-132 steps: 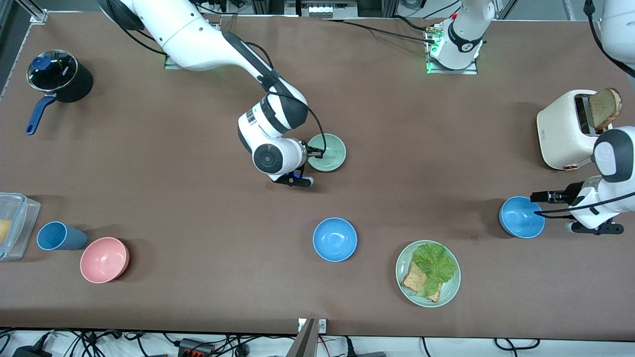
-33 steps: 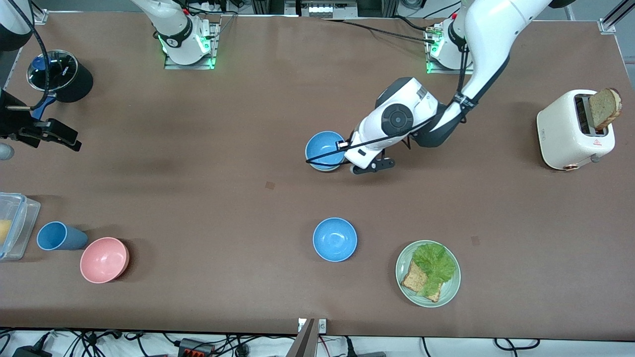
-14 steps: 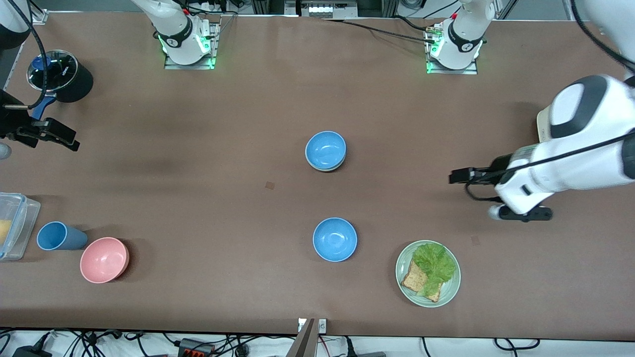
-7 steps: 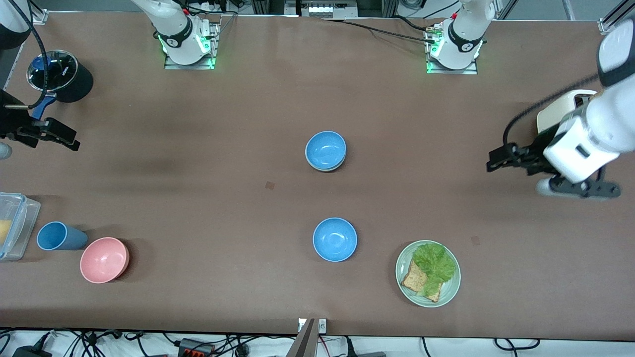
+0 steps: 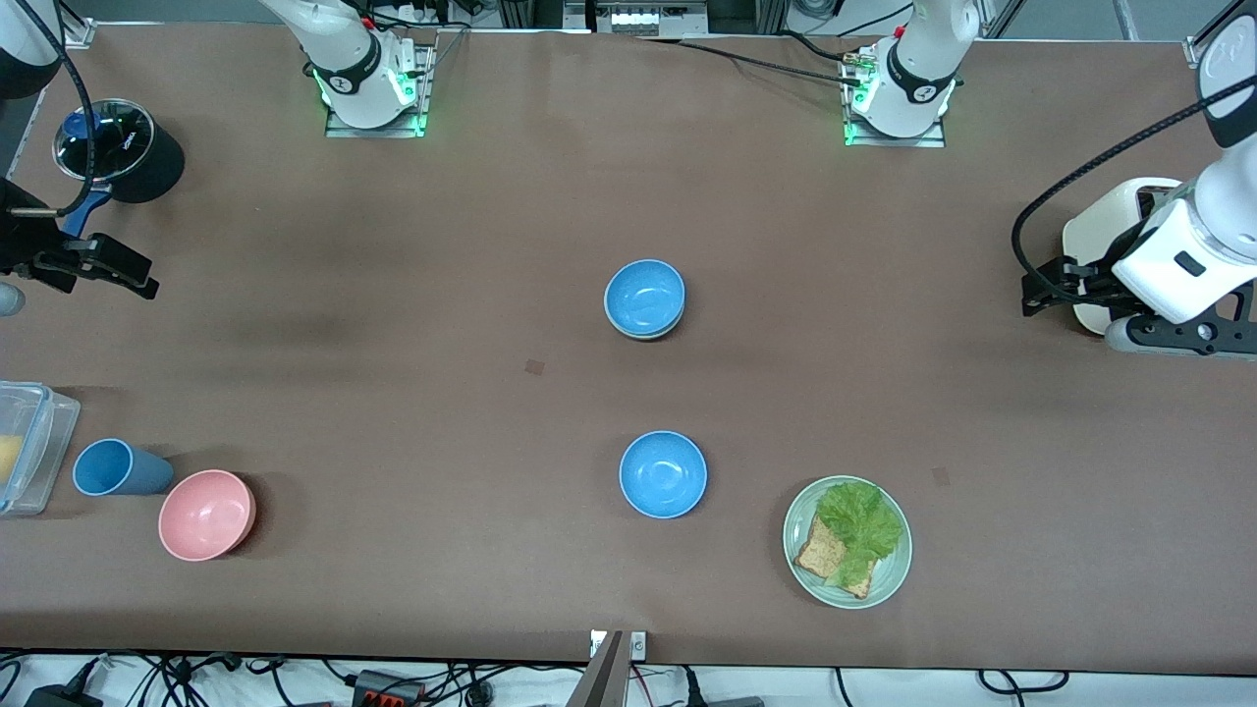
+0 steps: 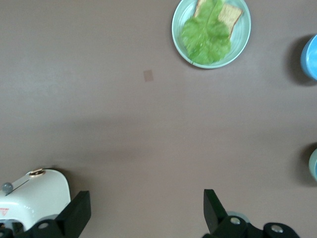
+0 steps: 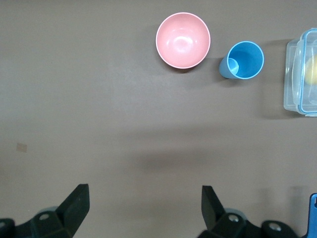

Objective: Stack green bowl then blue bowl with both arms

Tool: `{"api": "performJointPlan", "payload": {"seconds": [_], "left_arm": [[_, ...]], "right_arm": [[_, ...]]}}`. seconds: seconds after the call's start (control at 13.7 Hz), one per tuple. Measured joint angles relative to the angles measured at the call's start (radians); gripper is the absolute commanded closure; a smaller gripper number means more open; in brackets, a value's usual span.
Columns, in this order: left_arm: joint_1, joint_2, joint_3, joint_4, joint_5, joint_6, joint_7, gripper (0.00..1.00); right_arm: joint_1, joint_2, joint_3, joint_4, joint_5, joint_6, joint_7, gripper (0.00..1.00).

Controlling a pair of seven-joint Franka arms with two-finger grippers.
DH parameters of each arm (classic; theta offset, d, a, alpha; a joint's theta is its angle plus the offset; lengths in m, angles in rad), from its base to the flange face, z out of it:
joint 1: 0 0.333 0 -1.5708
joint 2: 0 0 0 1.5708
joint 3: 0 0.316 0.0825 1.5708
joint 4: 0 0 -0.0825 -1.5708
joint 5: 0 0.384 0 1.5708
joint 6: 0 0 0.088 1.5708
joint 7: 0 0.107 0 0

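Observation:
A blue bowl [image 5: 643, 295] sits nested in the green bowl [image 5: 650, 335] at the table's middle; only a thin sage rim of the green bowl shows under it. A second blue bowl [image 5: 663, 474] stands alone, nearer the front camera. My left gripper [image 5: 1046, 290] is open and empty in the air beside the toaster; the left wrist view shows its gripper [image 6: 147, 213] over bare table. My right gripper [image 5: 59, 267] is open and empty in the air at the right arm's end of the table, also in the right wrist view [image 7: 144, 210].
A pale-green plate [image 5: 889, 579] with lettuce and toast lies near the lone blue bowl. A white toaster [image 5: 1090, 241] stands at the left arm's end. A pink bowl [image 5: 206, 514], blue cup [image 5: 113, 467], clear container [image 5: 34, 442] and black pot [image 5: 123, 147] are at the right arm's end.
My left arm has pulled away from the table's middle to beside the toaster, gripper empty. The blue bowl is now in the green bowl. The right arm has left the table's middle.

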Motion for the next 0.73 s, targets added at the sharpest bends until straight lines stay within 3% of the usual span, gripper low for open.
{"api": "performJointPlan", "payload": {"seconds": [0.73], "left_arm": [[-0.015,-0.009,0.006,-0.009,-0.038,-0.044,0.014,0.00]], "right_arm": [[0.000,0.000,0.000,0.000,0.000,0.000,-0.002,0.00]]}}
